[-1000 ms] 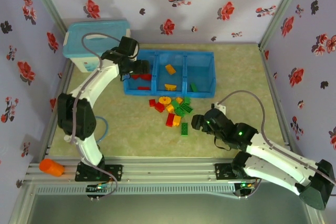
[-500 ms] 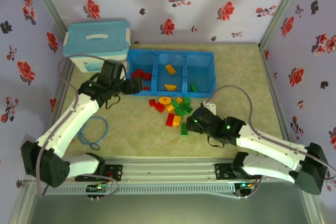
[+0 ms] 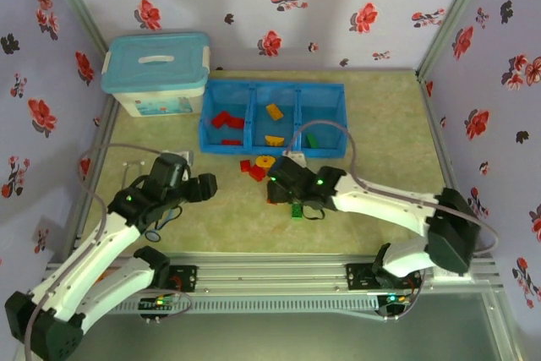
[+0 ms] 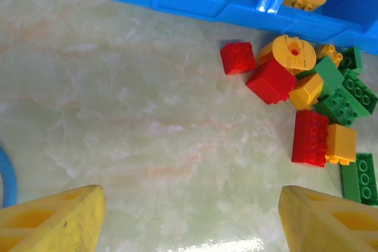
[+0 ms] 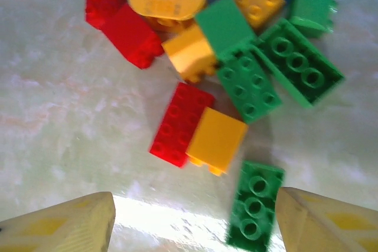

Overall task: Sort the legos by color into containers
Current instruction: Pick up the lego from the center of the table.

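Loose legos (image 3: 258,166) in red, yellow and green lie in a heap just in front of the blue tray (image 3: 272,86). The tray's containers hold red bricks (image 3: 224,120) on the left, yellow (image 3: 273,112) in the middle and a green one (image 3: 311,139) on the right. My right gripper (image 3: 277,179) hovers over the heap, open and empty (image 5: 195,222). Below it lie a red brick (image 5: 180,123), a yellow brick (image 5: 217,140) and a green brick (image 5: 255,205) by the right finger. My left gripper (image 3: 205,185) is open (image 4: 192,222) over bare table, left of the heap (image 4: 295,87).
A white storage box with a teal lid (image 3: 156,73) stands at the back left beside the tray. A blue ring (image 4: 5,175) lies on the table by my left arm. Floral walls close in the sides and back.
My left arm pulled back from the tray's left compartment to the near left. My right gripper travelled left over the heap. Both pairs of jaws narrowed a little.
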